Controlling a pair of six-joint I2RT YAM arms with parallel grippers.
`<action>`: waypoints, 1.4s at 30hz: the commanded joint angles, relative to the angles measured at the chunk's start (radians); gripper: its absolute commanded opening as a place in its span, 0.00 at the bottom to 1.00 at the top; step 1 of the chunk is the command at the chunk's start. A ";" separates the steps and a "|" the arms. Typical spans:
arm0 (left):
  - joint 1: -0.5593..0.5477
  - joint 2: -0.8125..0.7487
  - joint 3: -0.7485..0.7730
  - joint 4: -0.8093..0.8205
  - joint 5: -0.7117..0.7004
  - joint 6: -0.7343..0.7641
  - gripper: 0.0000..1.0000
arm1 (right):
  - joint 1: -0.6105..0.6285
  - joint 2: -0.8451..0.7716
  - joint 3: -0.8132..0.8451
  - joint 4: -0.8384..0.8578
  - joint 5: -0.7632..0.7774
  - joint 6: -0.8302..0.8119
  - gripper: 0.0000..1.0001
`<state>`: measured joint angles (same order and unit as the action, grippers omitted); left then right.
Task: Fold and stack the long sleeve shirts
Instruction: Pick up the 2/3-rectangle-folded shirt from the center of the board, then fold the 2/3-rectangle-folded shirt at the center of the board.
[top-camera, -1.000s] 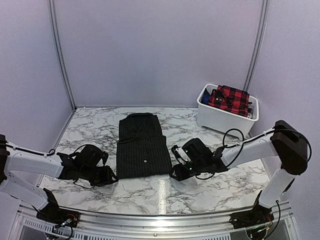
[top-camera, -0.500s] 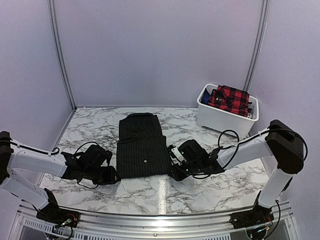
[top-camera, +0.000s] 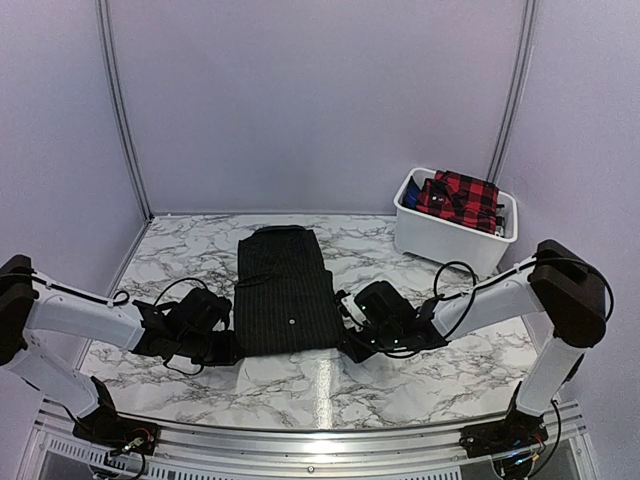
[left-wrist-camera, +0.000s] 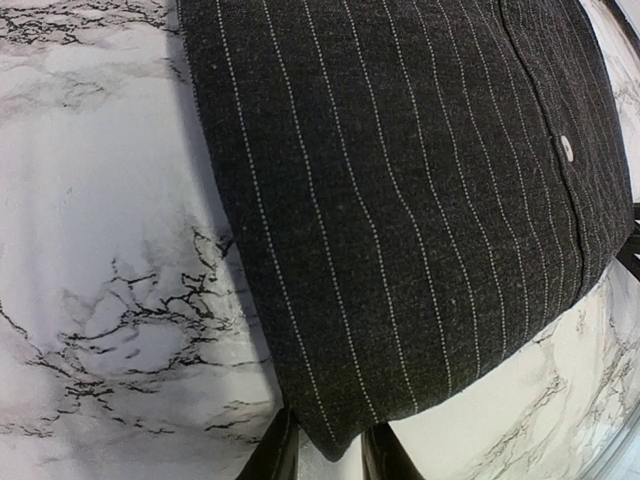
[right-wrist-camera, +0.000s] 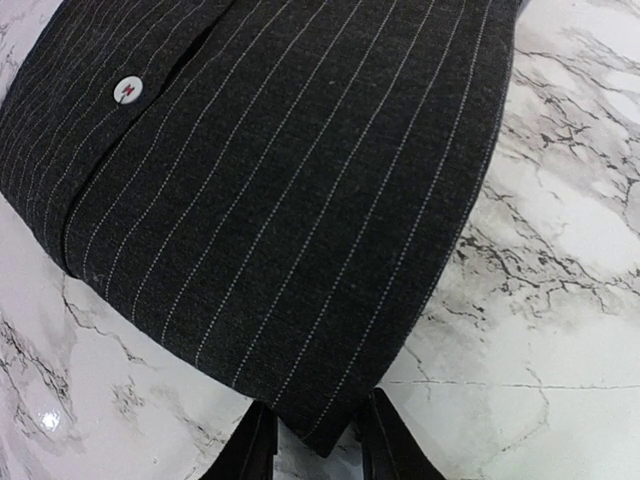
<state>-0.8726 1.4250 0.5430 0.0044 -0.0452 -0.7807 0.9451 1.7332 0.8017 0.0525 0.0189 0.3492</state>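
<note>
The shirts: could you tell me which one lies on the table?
The black pinstriped shirt, flat on the marble table; the red plaid shirt sits in the white bin.

Top view bright and even, with diffuse overhead light and no hard shadows; one white glare patch on the marble table (top-camera: 325, 378) just in front of the pinstriped shirt (top-camera: 285, 300); the shirt itself reads near-black, stripes barely resolved. Wrist views sharp on the shirt's weave; stripes bow toward the frame edges — lens distortion; soft shadow along the shirt's left edge; small glints left of its corner.
</note>
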 joint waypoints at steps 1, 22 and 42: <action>-0.012 0.025 0.010 -0.030 -0.024 0.019 0.22 | 0.009 0.037 0.000 -0.060 0.015 -0.005 0.26; -0.062 -0.189 -0.013 -0.125 0.015 0.009 0.00 | 0.060 -0.128 -0.032 -0.127 -0.008 0.026 0.00; -0.065 -0.406 0.235 -0.449 -0.130 0.017 0.00 | 0.055 -0.255 0.261 -0.354 0.007 0.069 0.00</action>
<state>-1.0439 0.9314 0.6182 -0.3733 -0.0940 -0.8421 1.1046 1.3792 0.8848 -0.2996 0.0448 0.4549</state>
